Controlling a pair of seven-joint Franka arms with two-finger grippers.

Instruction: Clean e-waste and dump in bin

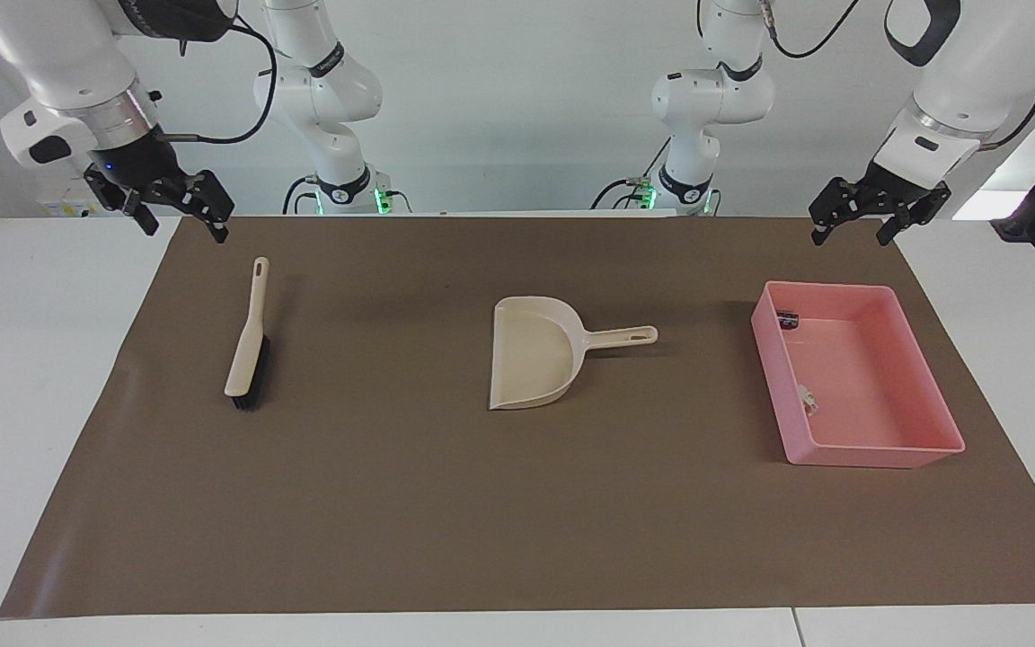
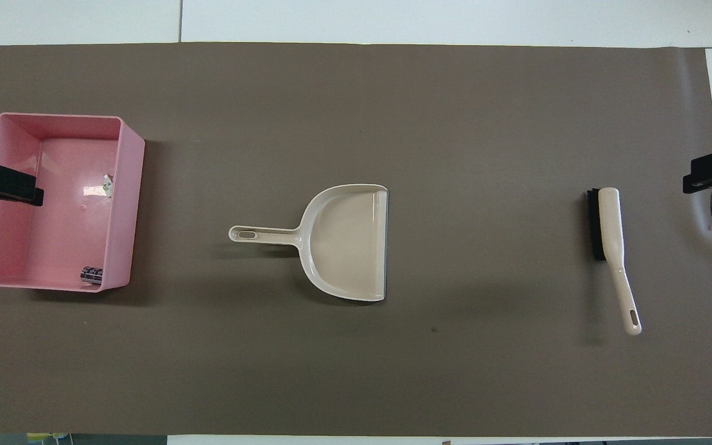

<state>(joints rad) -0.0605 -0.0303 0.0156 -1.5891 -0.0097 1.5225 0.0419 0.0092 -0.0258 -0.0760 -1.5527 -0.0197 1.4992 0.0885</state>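
Note:
The pink bin [image 1: 877, 447] stands on the brown mat toward the left arm's end of the table. Both pieces of e-waste lie inside it: a dark chip [image 1: 787, 318] in the corner nearest the robots and a small white-grey block [image 1: 808, 396] by the wall that faces the dustpan. In the overhead view the chip [image 2: 91, 275] and the block [image 2: 107, 184] show on the bin's floor [image 2: 53, 235]. My left gripper [image 1: 850, 235] hangs open and empty above the mat's edge. My right gripper [image 1: 185, 232] is raised, open and empty, at the right arm's end.
A beige dustpan [image 1: 531, 364] lies mid-mat, its handle pointing toward the bin. A beige brush [image 1: 246, 346] with black bristles lies toward the right arm's end, under and slightly away from the right gripper. White tabletop borders the brown mat [image 1: 392, 503].

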